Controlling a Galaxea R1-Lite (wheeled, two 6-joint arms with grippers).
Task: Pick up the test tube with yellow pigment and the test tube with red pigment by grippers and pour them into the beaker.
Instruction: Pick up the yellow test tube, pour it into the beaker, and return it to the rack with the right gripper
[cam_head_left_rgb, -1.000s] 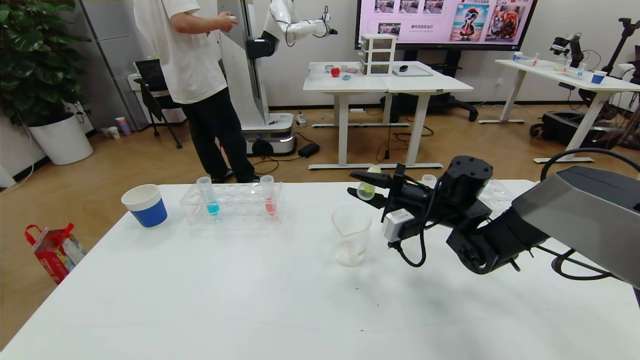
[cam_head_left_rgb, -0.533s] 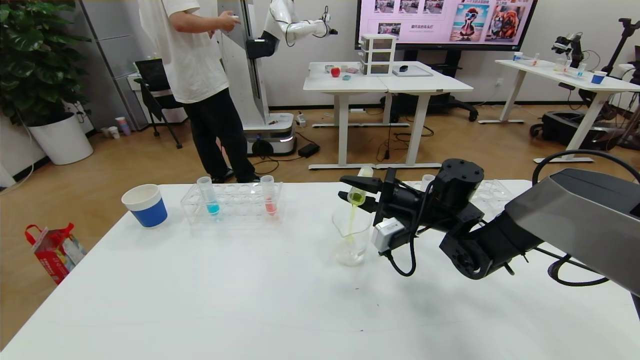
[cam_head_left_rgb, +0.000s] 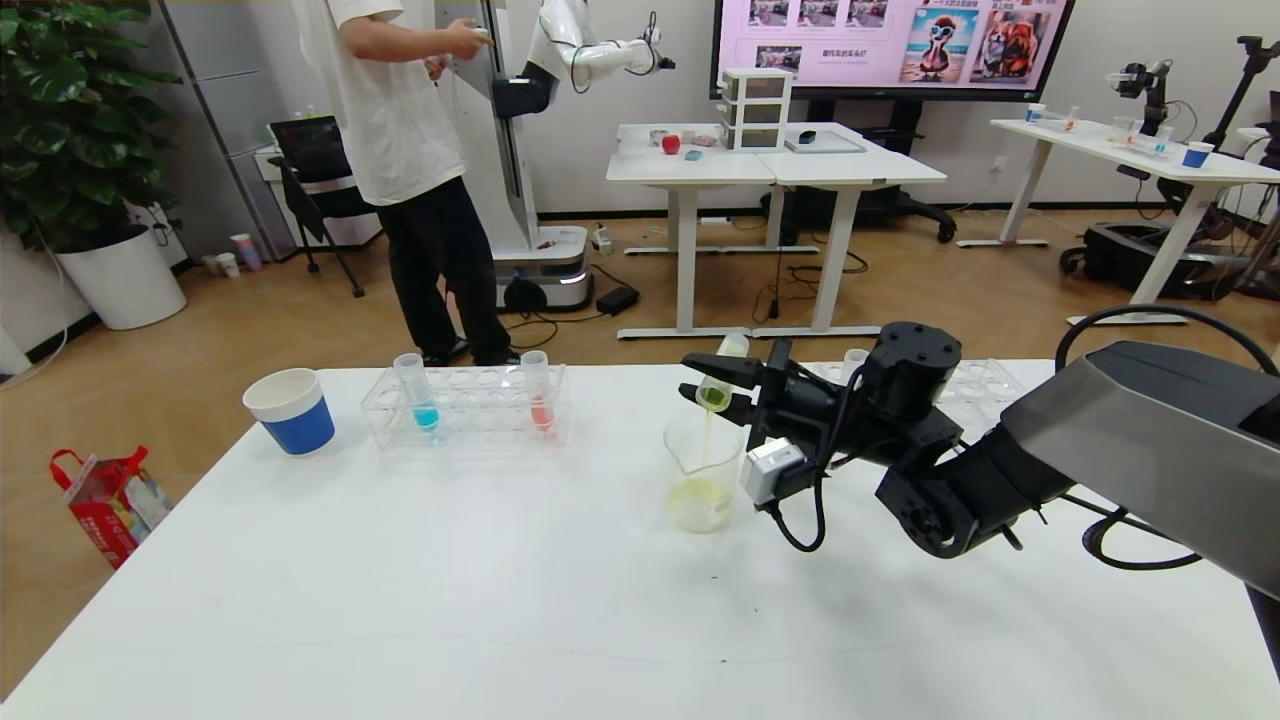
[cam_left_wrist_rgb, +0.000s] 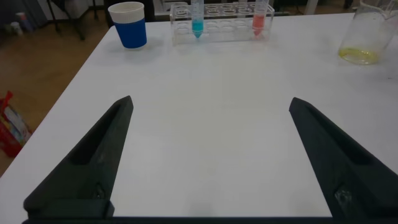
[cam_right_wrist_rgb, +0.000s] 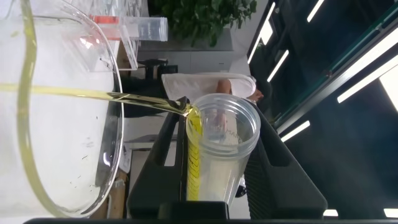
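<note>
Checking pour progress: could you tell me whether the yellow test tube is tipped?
Tipped: the yellow test tube streams liquid into the beaker.

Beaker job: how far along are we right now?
Still pouring: the right gripper has the test tube with yellow pigment tipped over the beaker. In hand: yellow liquid is streaming in and pooling at the bottom. Left: the test tube with red pigment sits untouched in the rack; the left gripper waits open over bare table.

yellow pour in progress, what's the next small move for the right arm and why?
Probably hold the tilt a moment longer. The right gripper has the test tube with yellow pigment tipped over the beaker, a thin yellow stream runs from its mouth, and liquid remains along the tube wall. The left gripper hangs open above the table, idle.
</note>
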